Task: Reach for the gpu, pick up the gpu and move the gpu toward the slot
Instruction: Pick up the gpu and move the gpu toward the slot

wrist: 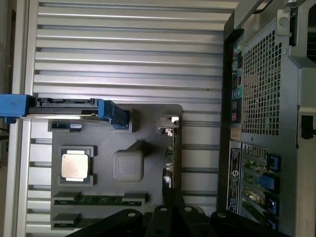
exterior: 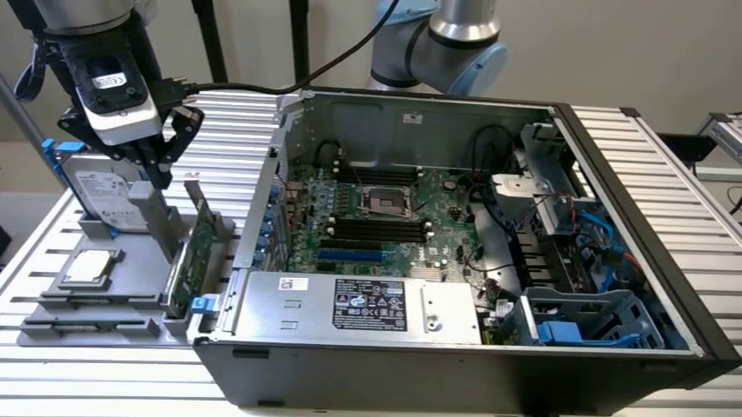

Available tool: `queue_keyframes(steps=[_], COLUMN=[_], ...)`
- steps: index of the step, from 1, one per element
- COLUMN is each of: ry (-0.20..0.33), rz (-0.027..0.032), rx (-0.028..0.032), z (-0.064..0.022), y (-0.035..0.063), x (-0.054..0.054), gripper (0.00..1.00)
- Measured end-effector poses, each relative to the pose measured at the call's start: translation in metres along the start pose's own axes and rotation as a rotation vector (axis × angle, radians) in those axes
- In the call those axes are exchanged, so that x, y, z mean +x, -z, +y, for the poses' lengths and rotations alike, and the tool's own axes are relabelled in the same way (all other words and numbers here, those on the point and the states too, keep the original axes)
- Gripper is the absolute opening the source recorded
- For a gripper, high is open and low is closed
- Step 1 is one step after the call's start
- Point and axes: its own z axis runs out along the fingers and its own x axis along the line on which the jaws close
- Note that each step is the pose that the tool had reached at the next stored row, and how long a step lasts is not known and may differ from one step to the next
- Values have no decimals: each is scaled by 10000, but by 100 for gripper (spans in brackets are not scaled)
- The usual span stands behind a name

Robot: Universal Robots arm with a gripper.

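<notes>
The gpu [exterior: 195, 254] is a thin green card standing on edge in a grey holder [exterior: 128, 291] to the exterior view's left of the computer case, its silver bracket at the far end. My gripper [exterior: 155, 174] hangs above the holder between the hard drive and the gpu, fingers shut with nothing in them, clear of the card. In the wrist view the gpu [wrist: 171, 159] appears edge-on just beyond my gripper [wrist: 170, 207]. A blue slot [exterior: 351, 256] lies on the motherboard inside the case.
A silver hard drive [exterior: 102, 193] with blue rails stands in the holder's back, and a square chip [exterior: 90, 268] lies in front of it. The open case [exterior: 603, 261] takes up the exterior view's right, its power supply [exterior: 360, 304] at the front. A ribbed aluminium table [wrist: 128, 59] lies underneath.
</notes>
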Motion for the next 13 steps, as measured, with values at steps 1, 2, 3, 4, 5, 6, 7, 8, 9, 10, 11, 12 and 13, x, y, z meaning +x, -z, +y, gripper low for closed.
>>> queue_keyframes(steps=[1,2,3,4,5,6,7,8,9,10,11,12,13], ry=[0,0,0,0,0,0,-1,-1,-1,-1,0,2,2], rz=[0,1,0,0,0,0,0,0,0,-3,-5,-6,-12], rx=[0,0,0,0,0,0,0,0,0,0,-2,0,0], z=[0,0,0,0,0,0,0,0,0,-1,-5,-12,-20], y=[0,0,0,0,0,0,0,0,0,-1,-2,-4,-12], x=[0,0,0,0,0,0,0,0,0,1,1,0,0], gripper=[11,11,11,12,12,18,24,24,30,36,42,42,48])
